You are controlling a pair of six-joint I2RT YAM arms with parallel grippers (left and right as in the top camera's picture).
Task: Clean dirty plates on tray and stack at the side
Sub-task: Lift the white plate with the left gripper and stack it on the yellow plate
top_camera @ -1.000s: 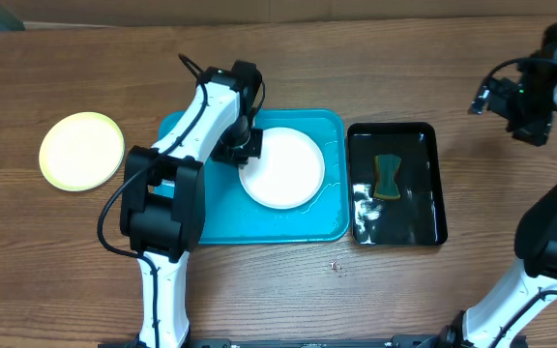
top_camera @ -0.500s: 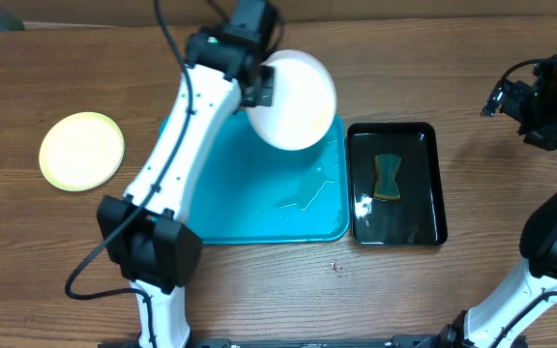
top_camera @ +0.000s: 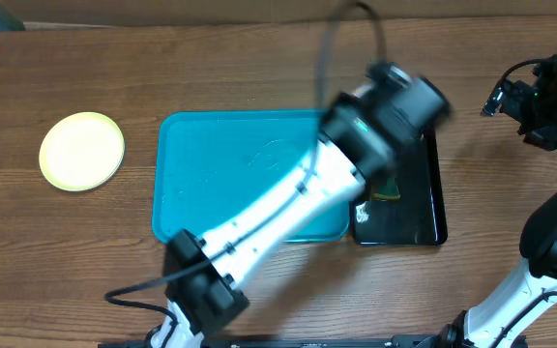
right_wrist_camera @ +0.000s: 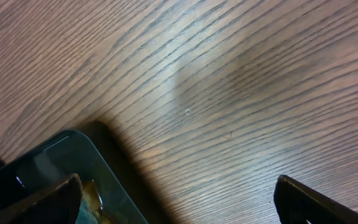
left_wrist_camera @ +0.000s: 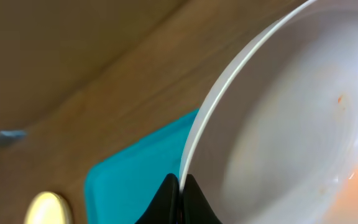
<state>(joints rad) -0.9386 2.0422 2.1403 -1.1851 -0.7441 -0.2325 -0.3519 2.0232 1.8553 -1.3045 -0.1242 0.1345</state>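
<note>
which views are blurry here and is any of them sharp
Overhead: the left arm is smeared by motion, the tray is crisp. Left wrist: the white plate is close and soft, background blurred. Right wrist: the table wood grain is sharp.

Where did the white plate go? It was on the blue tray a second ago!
The left pincer, gripping the white plate by its rim, lifted it off the teal tray and swung it right, toward the black tray. The yellow plate and both trays stayed put. The right pincer barely shifted and is open.
</note>
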